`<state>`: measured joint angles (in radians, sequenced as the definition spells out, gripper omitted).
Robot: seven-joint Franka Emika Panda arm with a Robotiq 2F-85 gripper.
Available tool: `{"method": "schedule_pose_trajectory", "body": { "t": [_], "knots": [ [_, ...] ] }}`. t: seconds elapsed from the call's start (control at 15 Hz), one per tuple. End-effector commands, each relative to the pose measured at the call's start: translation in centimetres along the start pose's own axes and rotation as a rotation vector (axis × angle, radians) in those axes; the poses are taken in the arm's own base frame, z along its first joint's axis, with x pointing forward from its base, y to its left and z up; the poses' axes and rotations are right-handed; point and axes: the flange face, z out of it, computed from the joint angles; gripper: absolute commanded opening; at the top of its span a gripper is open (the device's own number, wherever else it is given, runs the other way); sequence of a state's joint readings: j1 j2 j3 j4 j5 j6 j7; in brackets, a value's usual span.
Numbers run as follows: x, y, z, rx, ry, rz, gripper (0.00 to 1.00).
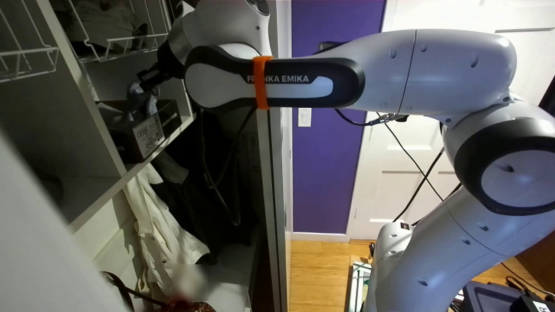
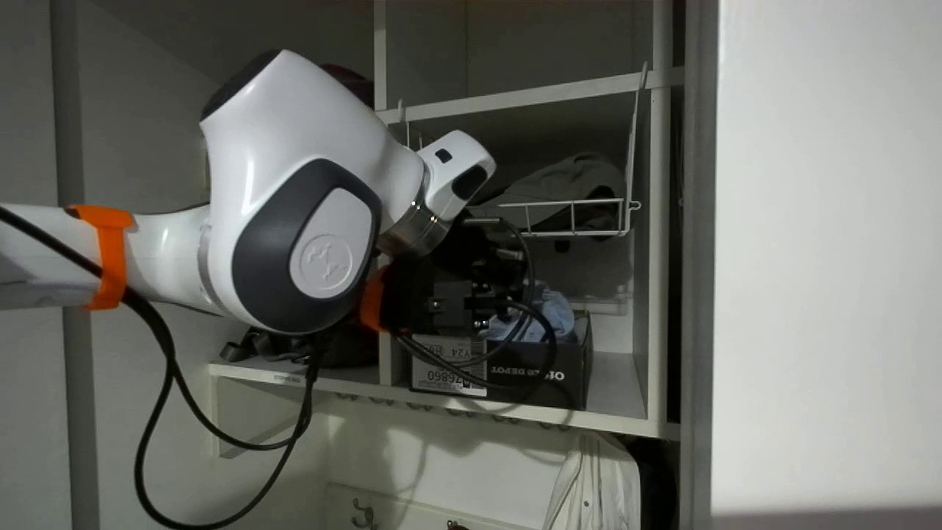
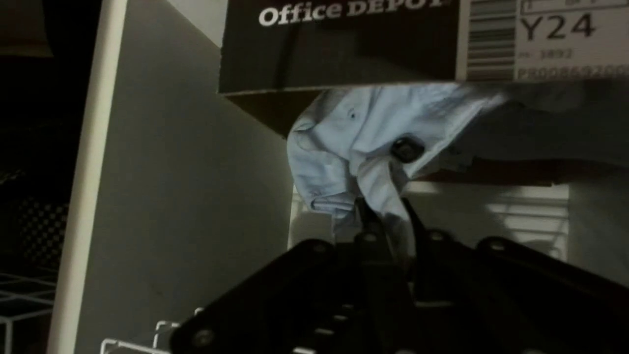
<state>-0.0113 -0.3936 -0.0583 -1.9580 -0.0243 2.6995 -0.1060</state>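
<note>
Closet point(image 2: 659, 294): pale shelving is surrounding my pincer point(image 3: 386, 211), and a grey cubby wall point(image 3: 196, 196) is standing close to one side of it.

Pincer: both fingers are pressing in on a narrow fold, leaving only the cloth's thickness between them.

Light blue cloth point(image 3: 334, 132): it is hanging from my fingertips, draping down into the mouth of a box just beneath.

Handling: judging by its loose creases, I am expecting something light, soft and limp, hardly fragile, following a pull but giving way to any push.

Hold: a doubled edge near the black button point(image 3: 407, 149) is looking like the surest grip; a single thin layer might be slipping, and the hard button is seeming a poor seat for my pads.

Office Depot box point(image 3: 344, 54): dark and open-topped, it is sitting below my pincer.

Shelf point(image 2: 618, 375): it is carrying the box, lower than my fingertips.

Wire basket point(image 2: 578, 234): it is hanging above my pincer, holding grey fabric point(image 2: 578, 177).

White garment point(image 1: 160, 221): it is hanging beneath the shelf, well under my pincer.

Room: far from my pincer, a purple wall point(image 1: 325, 173) is meeting a white door point(image 1: 390, 184) and wooden floor point(image 1: 318, 268).
</note>
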Motion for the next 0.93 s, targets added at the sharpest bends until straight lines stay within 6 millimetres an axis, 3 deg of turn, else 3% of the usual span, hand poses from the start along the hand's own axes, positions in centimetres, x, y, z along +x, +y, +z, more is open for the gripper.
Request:
{"method": "schedule_pose_trajectory", "body": {
  "t": [0.0,0.33,0.87],
  "knots": [
    [0.8,0.9,-2.3,0.002,0.028,0.124,0.03],
    [1.4,1.1,-4.1,0.059,0.078,0.320,0.03],
    [2.5,2.1,-8.1,0.064,0.110,0.469,0.03]
  ]
}}
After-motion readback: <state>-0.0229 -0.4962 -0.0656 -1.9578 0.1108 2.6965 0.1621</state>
